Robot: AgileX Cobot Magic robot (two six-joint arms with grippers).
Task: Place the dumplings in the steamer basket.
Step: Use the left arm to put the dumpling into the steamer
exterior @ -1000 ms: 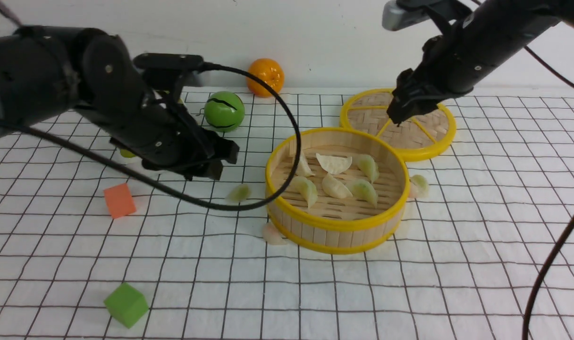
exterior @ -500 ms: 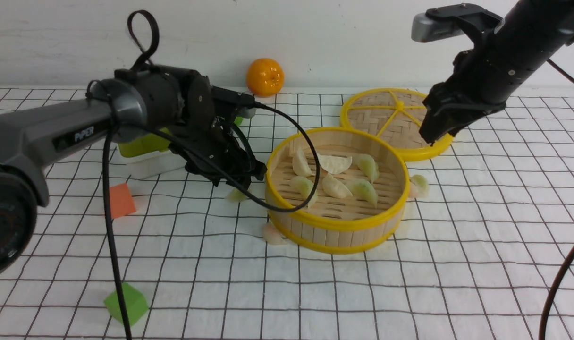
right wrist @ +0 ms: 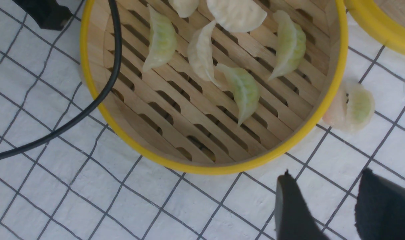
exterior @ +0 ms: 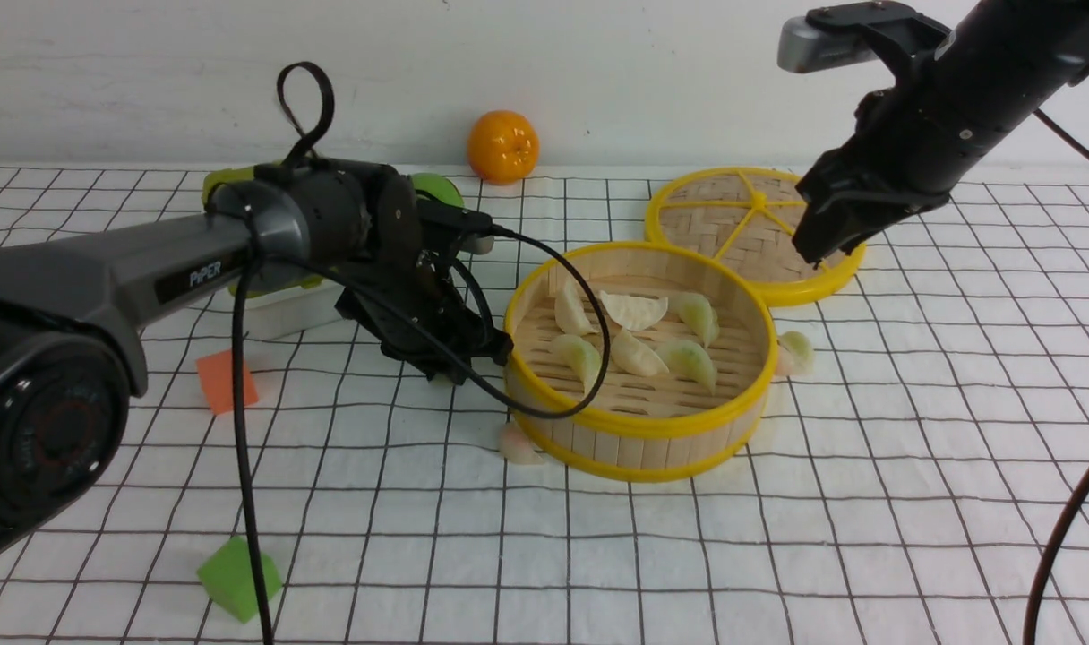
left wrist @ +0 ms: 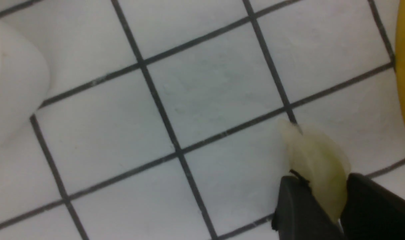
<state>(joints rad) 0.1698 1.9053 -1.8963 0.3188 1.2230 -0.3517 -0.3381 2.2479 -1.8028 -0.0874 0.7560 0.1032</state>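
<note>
- Your left claw (left wrist: pixel 325 206) is narrowed onto a pale green dumpling (left wrist: pixel 317 156), with one finger against each side. In the left wrist view this shows at the lower right, low over the bench (left wrist: pixel 205 83).
- In the front view this claw sits left of centre, just beside the steamer basket (exterior: pixel 634 430).
- Six dumplings (exterior: pixel 636 354) lie on the basket's slatted floor, at the centre of the frame.
- A pair of dumplings (exterior: pixel 793 351), touching each other, rests on the bench against the basket's right wall.
- A pinkish dumpling (exterior: pixel 518 443) lies at the basket's lower-left foot.
- Your right claw (exterior: pixel 818 246) hangs wide and empty at the upper right, above the edge of the woven lid (exterior: pixel 733 224).
</note>
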